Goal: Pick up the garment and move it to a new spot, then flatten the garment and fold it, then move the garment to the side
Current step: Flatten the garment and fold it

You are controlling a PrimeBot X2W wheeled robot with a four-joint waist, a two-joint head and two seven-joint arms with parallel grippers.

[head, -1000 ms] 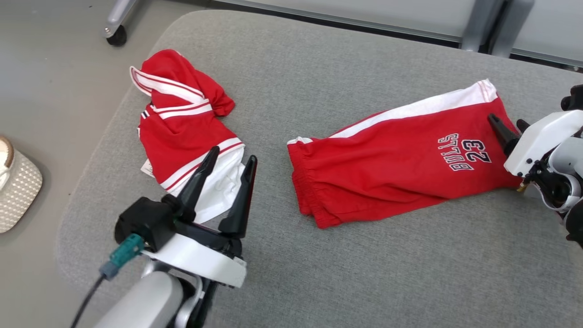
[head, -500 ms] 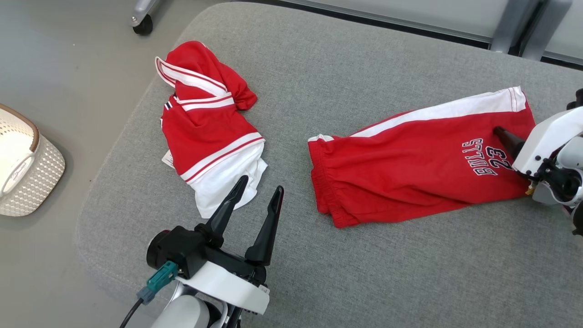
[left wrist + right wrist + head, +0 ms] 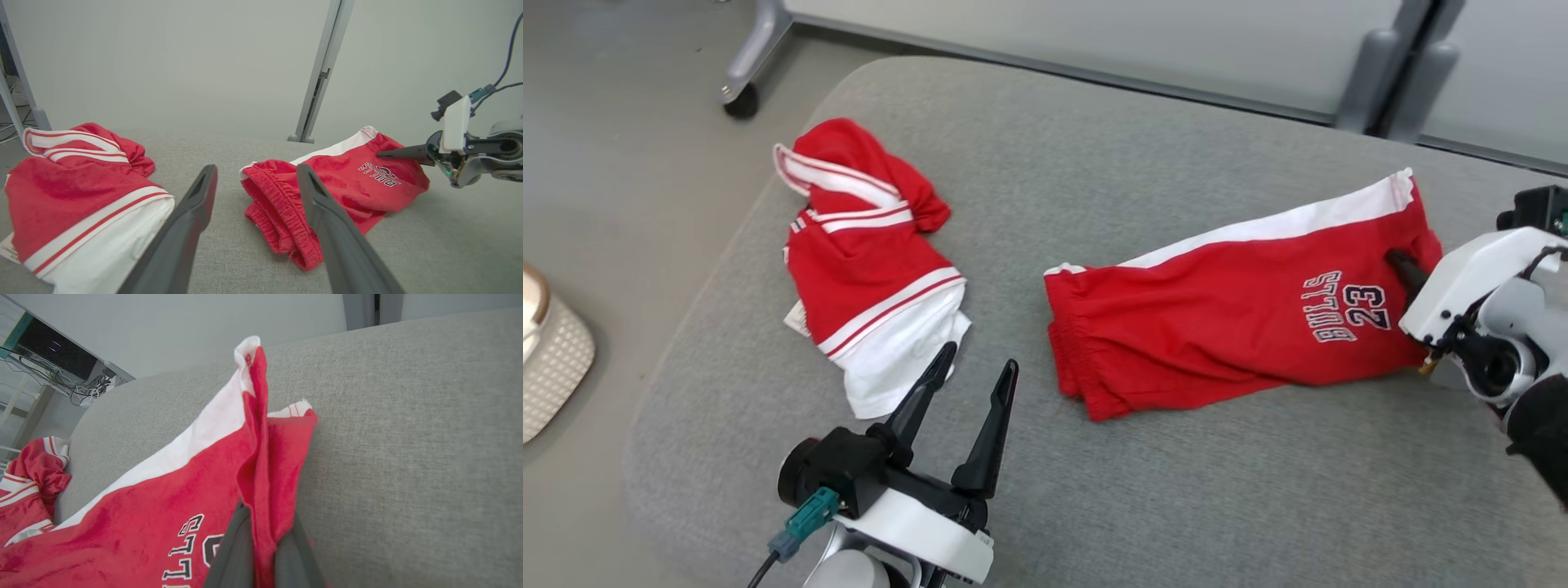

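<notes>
Head view: grey cushion [image 3: 1094,163] bearing two red garments. The shorts [image 3: 1225,327] lie on the right half, elastic waistband toward the middle, leg hem toward the right edge, white side stripe toward the rear edge, "BULLS 23" print facing up. The right gripper [image 3: 1395,261] is at the hem end, just beside the print, fingers closed on the cloth. Right wrist view: a raised fold of the shorts [image 3: 163,510] is pinched between the two fingers of the right gripper [image 3: 265,518], and the hem corner stands up off the cushion [image 3: 408,437]. Left wrist view: the left gripper [image 3: 256,167] has its fingers spread apart and holds nothing; it hangs over the front edge, between the shorts [image 3: 327,183] and a crumpled jersey [image 3: 73,192], touching neither. The jersey [image 3: 866,269] lies near the left edge. A basket [image 3: 556,359] stands on the floor beyond that edge.
</notes>
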